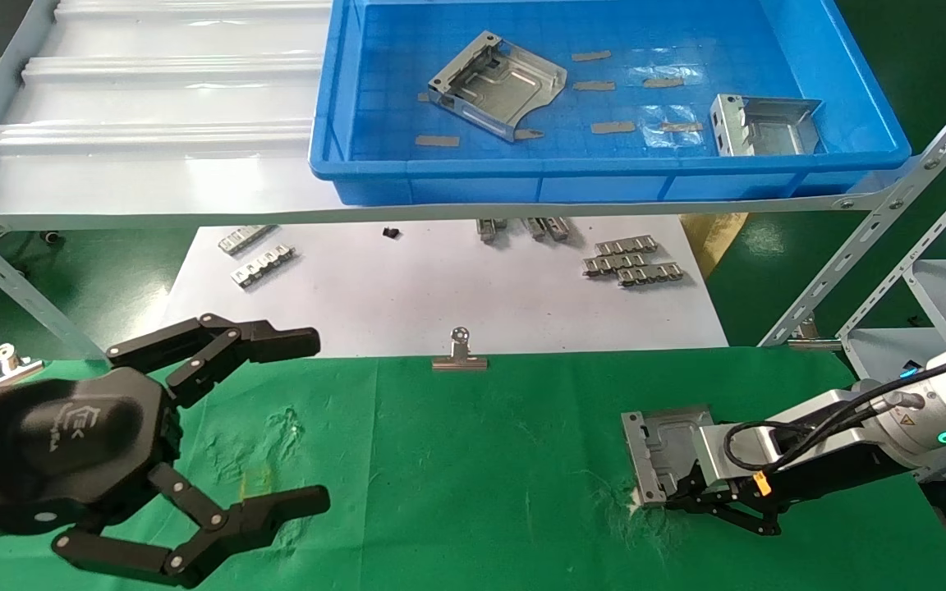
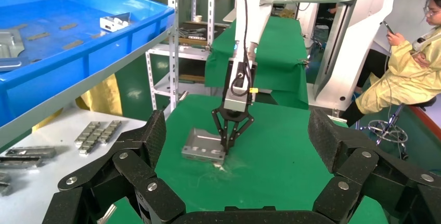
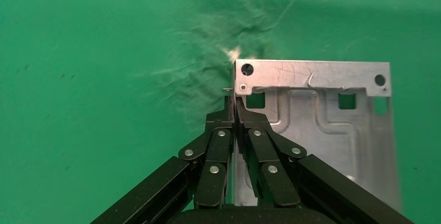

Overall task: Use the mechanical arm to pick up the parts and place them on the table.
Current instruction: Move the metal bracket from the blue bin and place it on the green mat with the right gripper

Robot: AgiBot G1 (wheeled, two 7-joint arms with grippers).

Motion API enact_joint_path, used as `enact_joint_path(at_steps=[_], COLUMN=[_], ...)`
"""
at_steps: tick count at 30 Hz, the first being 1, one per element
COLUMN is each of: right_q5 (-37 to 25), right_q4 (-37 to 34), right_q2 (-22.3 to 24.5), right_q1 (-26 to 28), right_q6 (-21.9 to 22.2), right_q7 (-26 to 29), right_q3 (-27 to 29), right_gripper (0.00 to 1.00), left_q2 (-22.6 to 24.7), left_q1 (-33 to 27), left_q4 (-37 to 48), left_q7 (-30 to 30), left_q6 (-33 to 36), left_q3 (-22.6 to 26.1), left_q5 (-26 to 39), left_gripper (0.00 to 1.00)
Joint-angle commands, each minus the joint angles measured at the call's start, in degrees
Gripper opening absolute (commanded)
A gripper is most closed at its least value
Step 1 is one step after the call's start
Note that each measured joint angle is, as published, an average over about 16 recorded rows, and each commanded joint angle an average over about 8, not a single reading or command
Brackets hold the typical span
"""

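Observation:
One silver bracket (image 1: 663,446) lies on the green cloth table (image 1: 481,460) at the right, also in the left wrist view (image 2: 200,144). My right gripper (image 1: 663,499) is low over the cloth and shut on this bracket's near side rim. In the right wrist view the fingertips (image 3: 234,103) are pinched together on the folded rim of the bracket (image 3: 322,115). Two more brackets (image 1: 496,82) (image 1: 764,123) lie in the blue tray (image 1: 604,168) on the shelf. My left gripper (image 1: 315,419) hovers open and empty over the table's left side.
A binder clip (image 1: 460,355) sits at the far edge of the green cloth. Small ridged strips (image 1: 629,263) (image 1: 264,263) lie on the white sheet (image 1: 440,295) under the shelf. Slanted metal shelf struts (image 1: 867,246) stand at the right.

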Motion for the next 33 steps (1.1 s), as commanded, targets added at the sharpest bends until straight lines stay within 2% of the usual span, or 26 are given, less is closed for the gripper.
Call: enact_joint_path(at_steps=[1,8,14,20,33], right_q5=[-0.5,-1.2,1.4,5.4,5.9], right_q4=[-0.7,-2.0,-1.5,0.3,1.4], right_q2=[-0.4,-0.8,0.0,1.4,1.8], right_q1=[0.1,2.4,3.6,3.7,3.0], right_q6=[-0.3,-3.5,-5.1,-5.8,-5.7], right_q7=[-0.9,-2.2,0.5,4.5,4.9], right_q3=[-0.4,-1.0,-0.1,1.3,2.2], right_gripper=[1.0,1.0,1.0,1.0,1.0], left_q2=[0.0,0.0,0.0,0.0,0.0], left_q1=[0.0,0.0,0.0,0.0,0.0], left_q4=[0.0,0.0,0.0,0.0,0.0], left_q7=[0.0,0.0,0.0,0.0,0.0], left_q6=[0.0,0.0,0.0,0.0,0.0], left_q3=[0.0,0.0,0.0,0.0,0.0], left_q5=[0.0,0.0,0.0,0.0,0.0], left_gripper=[1.0,1.0,1.0,1.0,1.0])
